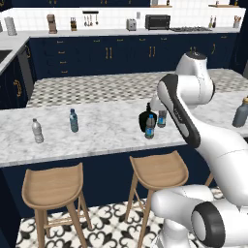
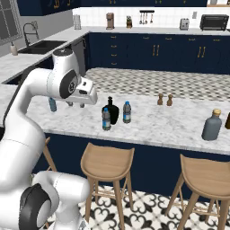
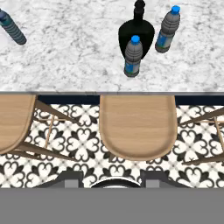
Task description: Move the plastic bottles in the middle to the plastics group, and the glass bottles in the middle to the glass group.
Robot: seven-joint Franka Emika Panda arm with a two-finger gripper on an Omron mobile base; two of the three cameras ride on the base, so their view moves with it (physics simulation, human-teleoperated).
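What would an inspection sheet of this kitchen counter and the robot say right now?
Surface: white marble counter, nothing spilled.
Job's things: two water bottles and a squat black bottle stand upright, clustered mid-counter. Pale grey bottle and teal bottle stand apart towards one end; tall grey bottle stands towards the other.
Clutter: two small brown shakers at the counter's far edge.
Grippers: the gripper hangs on the stool side of the counter, touching nothing; its jaws are open.
Cables: nothing seen.
Surroundings: wooden stools under the counter, patterned floor tiles, dark blue cabinets, toaster oven on the back counter.
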